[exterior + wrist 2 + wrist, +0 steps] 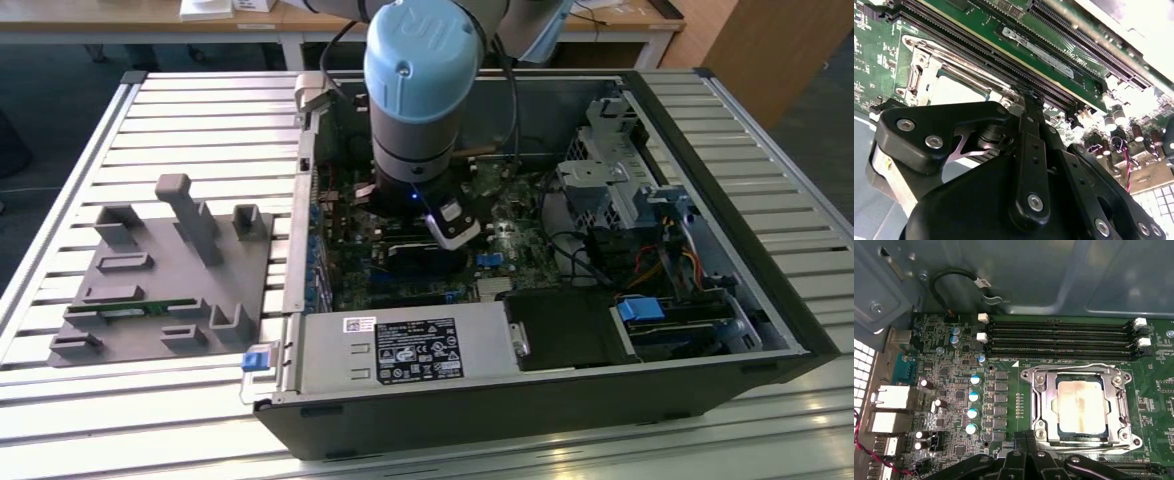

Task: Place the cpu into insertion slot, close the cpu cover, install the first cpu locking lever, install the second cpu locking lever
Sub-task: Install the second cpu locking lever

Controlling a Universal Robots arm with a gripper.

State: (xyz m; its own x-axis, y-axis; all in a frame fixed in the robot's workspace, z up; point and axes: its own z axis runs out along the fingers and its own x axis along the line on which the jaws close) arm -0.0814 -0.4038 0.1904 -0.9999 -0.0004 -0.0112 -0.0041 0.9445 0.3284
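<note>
Cpu (1080, 406) seated under closed cpu cover (1040, 401)

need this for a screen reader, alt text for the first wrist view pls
A cpu sits in the insertion slot of a green motherboard with the cpu cover closed over it. Four long black slots run beside it, and the black end effector hangs near the socket's edge.

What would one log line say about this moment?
cpu: seated in insertion slot | cpu cover: closed over it | tool: at the cover's edge, holding nothing visible | fingers: closed
</note>
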